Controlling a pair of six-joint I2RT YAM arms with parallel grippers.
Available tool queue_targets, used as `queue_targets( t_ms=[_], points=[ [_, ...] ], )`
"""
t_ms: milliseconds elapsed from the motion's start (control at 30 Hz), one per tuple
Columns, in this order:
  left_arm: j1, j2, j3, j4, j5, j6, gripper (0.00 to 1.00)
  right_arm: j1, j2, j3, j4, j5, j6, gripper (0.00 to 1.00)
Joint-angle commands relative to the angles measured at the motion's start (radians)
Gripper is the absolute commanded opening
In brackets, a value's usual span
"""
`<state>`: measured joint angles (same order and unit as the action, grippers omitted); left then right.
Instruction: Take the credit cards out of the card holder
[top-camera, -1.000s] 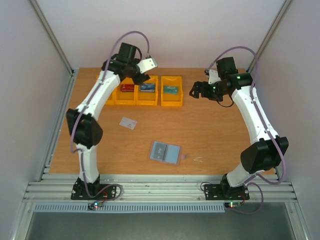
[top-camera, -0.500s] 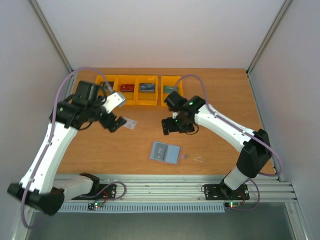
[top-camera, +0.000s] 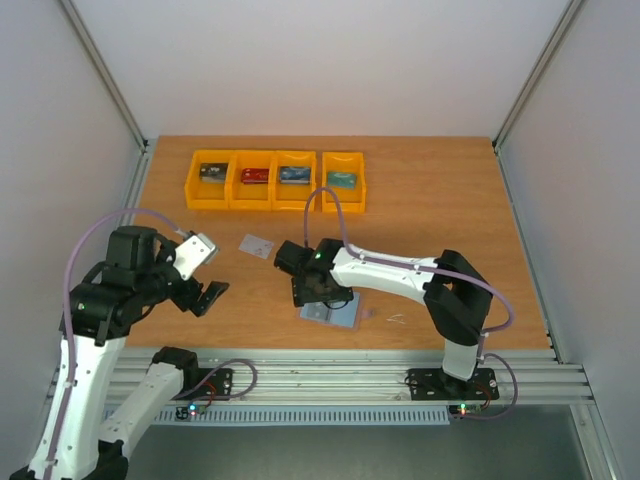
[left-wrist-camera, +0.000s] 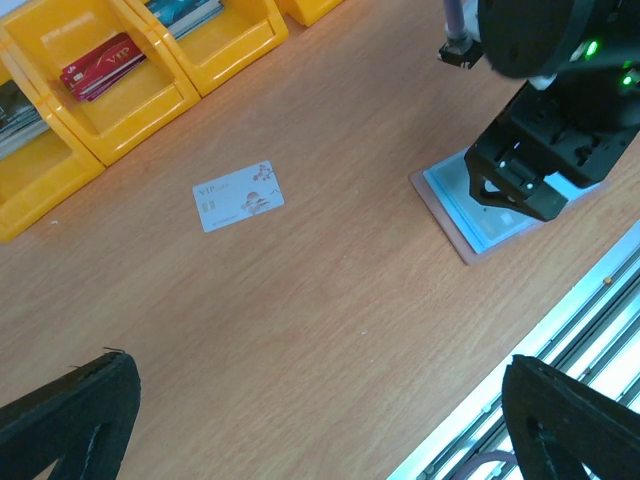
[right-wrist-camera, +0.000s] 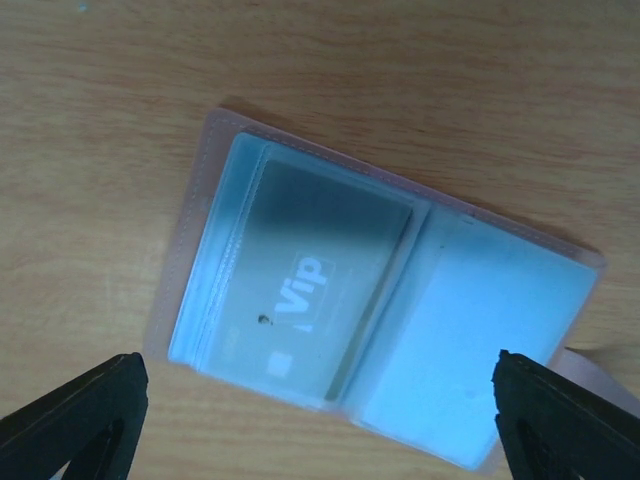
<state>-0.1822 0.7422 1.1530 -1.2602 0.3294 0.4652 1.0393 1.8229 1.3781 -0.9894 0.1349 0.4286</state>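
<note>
The right gripper (top-camera: 315, 292) is now brought down over the card holder (right-wrist-camera: 390, 320). One second ago it was held higher up, nearer to the yellow bins. Its jaws are spread wide and nothing is held between them. The holder is seen lying open and flat directly below this gripper, between its two fingers. It has not been moved during the last second.

The left gripper (left-wrist-camera: 320, 425) has been pulled back from the yellow bins (top-camera: 275, 185) toward the near left edge. Its jaws are also wide apart and empty. They are seen to have been opened further during this second. Well ahead of this gripper, one pale credit card (left-wrist-camera: 238, 195) is lying loose on the wood, apart from the holder, at the same place as before.

In the right wrist view a grey card marked "Vip" (right-wrist-camera: 310, 290) is still seen inside the left pocket of the holder. The right pocket looks plain light blue. Whether a card is kept there cannot be told.

It is judged that the task is only partly done. The next card is probably meant to be taken by the right gripper, which is already placed above it. A thin card under a clear sleeve is expected to be hard to catch, and the holder may be dragged along.
</note>
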Motion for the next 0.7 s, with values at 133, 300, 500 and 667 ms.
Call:
queue_targets(
  t_ms=[133,300,500,667],
  points=[
    [0.049,-0.109,-0.09,0.071,-0.081,-0.014,0.99,0.039,0.094,-0.015,0.031,0.095,0.211,0.84],
    [0.053,-0.174,-0.086,0.055,-0.074,-0.019,0.99,0.041,0.186,0.0,0.079,-0.019,0.249,0.9],
    [0.053,-0.231,-0.098,0.057,-0.014,0.012,0.99,0.068,0.276,0.008,0.049,-0.028,0.328,0.82],
    [0.053,-0.247,-0.083,0.051,0.072,0.048,0.99,0.097,0.297,0.03,-0.009,0.002,0.323,0.5]
  ],
)
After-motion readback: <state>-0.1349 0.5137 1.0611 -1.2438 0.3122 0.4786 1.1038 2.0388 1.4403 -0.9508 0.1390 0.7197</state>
